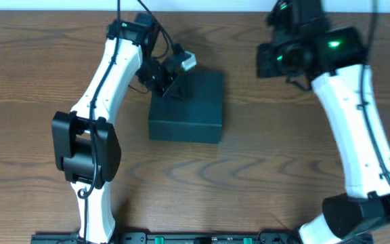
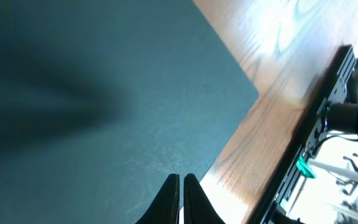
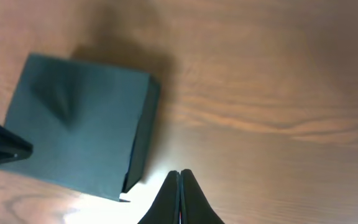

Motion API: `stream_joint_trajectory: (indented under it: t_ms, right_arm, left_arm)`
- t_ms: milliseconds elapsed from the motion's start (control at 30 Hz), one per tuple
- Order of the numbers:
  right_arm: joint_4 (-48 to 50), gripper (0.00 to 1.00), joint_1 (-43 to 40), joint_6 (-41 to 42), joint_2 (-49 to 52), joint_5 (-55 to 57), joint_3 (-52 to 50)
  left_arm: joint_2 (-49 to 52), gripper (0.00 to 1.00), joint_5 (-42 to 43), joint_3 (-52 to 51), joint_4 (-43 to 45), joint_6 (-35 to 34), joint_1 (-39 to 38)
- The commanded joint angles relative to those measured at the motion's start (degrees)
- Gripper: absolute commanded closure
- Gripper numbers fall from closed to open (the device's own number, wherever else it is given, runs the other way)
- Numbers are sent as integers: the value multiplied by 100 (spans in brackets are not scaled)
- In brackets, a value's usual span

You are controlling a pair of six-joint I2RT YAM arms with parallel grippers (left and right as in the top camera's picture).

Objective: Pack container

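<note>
Near the front edge of the brown wood-grain table (image 1: 263,169) stand the bases of the two white-and-black arms, left arm (image 1: 90,146) and right arm (image 1: 357,135). Beyond them, about mid-table and somewhat left of centre, lies the matte dark green-black rectangular cardboard container (image 1: 191,112). It sits flat with its lid down. From above its outline is close to square, so no long axis stands out. The top is plain and unmarked, and the right wrist view shows a flap seam (image 3: 131,163) running down one side wall. No packets or other goods are visible anywhere. The left gripper (image 2: 182,190) hangs over the far-left part of the lid, its fingers pressed together with nothing between them. Whether the tips touch the cardboard cannot be told. From this gripper the container extends nearer and to the right. Farthest away, well apart at the far right, the right gripper (image 3: 180,190) is likewise closed and empty above bare table, with the container to its left and nearer. The left arm is therefore much the closer. Judged from the shut lid, any coming move on the container probably falls to both arms.
</note>
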Motion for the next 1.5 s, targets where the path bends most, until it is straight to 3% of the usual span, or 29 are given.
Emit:
stream_joint_trajectory:
  t_ms: [0, 300, 500, 667, 800, 1000, 1233, 1467]
  right_arm:
    - [221, 98, 66, 208, -380, -330, -435]
    - [470, 99, 470, -291, -1888, -577, -1770]
    - [885, 98, 1174, 487, -2277, -678, -3397]
    - [2194, 98, 1945, 1091, -2293, -846, -4837]
    - [3613, 98, 2341, 1794, -2273, -299, -5831]
    - [5438, 99, 2651, 2017, -2065, -109, -6870]
    - [6218, 99, 2999, 2269, -1390, -85, -7123]
    - [6933, 99, 3185, 2977, -739, 634, -7123]
  left_arm:
    - [-20, 94, 109, -391, 177, 219, -114]
    - [-20, 94, 114, -1283, 876, 149, -153]
    - [-20, 94, 111, -1738, 1220, 24, -173]
    - [-20, 95, 118, -1893, 1314, -42, -179]
    - [-20, 94, 111, -1893, 1314, -42, -184]
    - [-20, 94, 90, -1893, 1176, -44, -227]
    - [-20, 94, 90, -1893, 1034, -39, -313]
    - [-20, 94, -48, -1893, 1108, -39, -400]
